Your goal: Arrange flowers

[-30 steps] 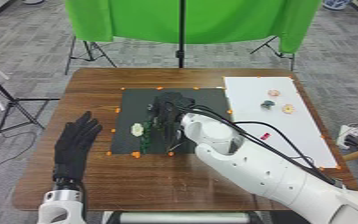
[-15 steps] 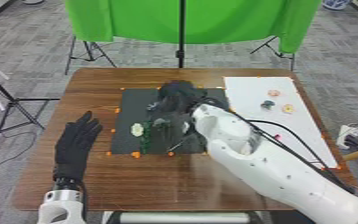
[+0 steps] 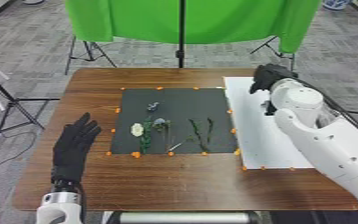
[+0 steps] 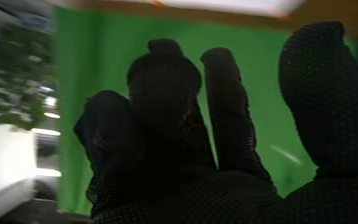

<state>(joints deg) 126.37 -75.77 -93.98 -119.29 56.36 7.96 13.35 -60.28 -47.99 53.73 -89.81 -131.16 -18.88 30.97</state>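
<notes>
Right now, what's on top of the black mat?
On the black mat lie a white flower, a bluish-grey flower, a small greyish flower nearer the far edge, and several green stems. The bits of mat right under them are covered, so I can't see those.

The brown surface [image 3: 202,187] is grained wood with a soft sheen. On it, the dark mat [image 3: 211,102] looks matt and even, the white sheet [image 3: 269,145] smooth like paper. Green cloth [image 3: 135,22] hangs in dull folds. The left hand [image 3: 74,150] and right hand [image 3: 271,77] wear matt black fabric, the right's finely textured. The right arm [image 3: 322,142] looks like smooth, lightly glossy white plastic.
</notes>
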